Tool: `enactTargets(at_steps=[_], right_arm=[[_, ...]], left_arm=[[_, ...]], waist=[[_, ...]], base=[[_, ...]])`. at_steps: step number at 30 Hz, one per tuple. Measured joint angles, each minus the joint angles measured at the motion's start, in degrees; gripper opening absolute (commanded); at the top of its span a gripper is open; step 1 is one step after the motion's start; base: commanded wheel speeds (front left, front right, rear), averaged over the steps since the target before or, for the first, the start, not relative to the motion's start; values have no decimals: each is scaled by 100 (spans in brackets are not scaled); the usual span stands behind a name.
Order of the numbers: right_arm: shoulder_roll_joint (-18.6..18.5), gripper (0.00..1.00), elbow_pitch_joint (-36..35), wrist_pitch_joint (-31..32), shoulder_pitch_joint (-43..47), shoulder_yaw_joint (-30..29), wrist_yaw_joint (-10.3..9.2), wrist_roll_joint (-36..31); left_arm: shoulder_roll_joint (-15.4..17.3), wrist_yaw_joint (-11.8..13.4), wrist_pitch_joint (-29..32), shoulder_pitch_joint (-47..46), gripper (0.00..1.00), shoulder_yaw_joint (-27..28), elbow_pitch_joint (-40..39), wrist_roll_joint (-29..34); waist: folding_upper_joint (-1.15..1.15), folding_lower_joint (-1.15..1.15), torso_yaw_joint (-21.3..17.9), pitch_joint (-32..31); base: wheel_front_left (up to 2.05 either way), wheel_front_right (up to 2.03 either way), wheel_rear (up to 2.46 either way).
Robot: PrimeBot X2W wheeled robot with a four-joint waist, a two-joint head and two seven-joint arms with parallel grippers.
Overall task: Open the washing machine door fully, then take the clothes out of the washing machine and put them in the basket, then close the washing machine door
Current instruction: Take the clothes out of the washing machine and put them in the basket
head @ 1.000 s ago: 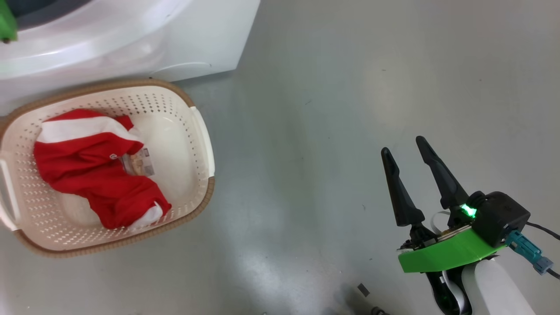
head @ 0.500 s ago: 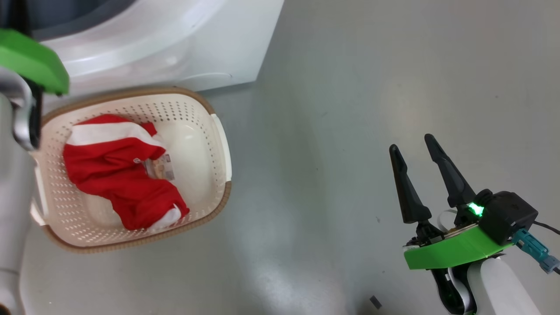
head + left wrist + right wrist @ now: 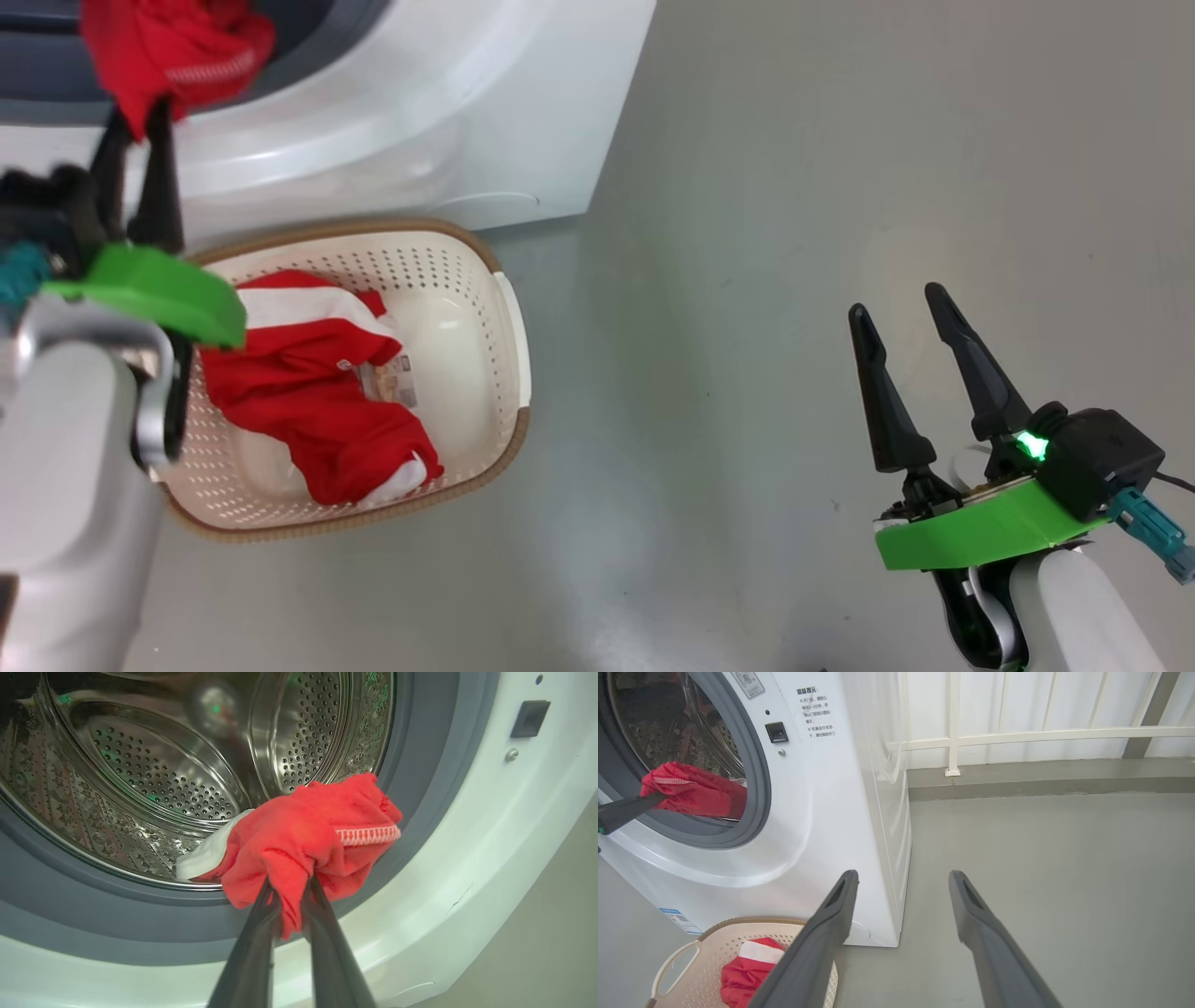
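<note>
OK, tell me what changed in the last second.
The left gripper, shut on a red garment, has come into the head view, with the garment at the washer mouth. The head camera turned, so the basket only seems shifted. Unchanged: the right gripper open over the floor, the other garment lying in the basket.

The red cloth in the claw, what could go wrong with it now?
1. The left claw pinches only a small fold of the red cloth, so it might slip out and land on the floor instead of in the basket.
2. Its white end trails over the grey rubber ring toward the drum, so it might catch there when pulled away.
</note>
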Motion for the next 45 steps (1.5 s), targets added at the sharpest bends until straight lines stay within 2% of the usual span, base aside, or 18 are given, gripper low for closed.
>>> enactTargets(at_steps=[17, 30, 45], right_arm=[[-8, 100, -18, 0, 276, -248, 0, -92], [-7, 100, -87, 0, 563, -437, 0, -143], [-5, 100, -149, 0, 589, -555, 0, -144]], left_arm=[[-48, 463, 19, 1646, 0, -83, -1630, -132], [-177, 754, 119, 2395, 0, -260, -2537, -152], [-303, 954, 212, 3012, 0, -447, -3237, -198]], waist=[[0, 0, 266, -538], [0, 0, 530, -958], [0, 0, 756, -1175]], base=[[0, 0, 0], [0, 0, 0], [0, 0, 0]])
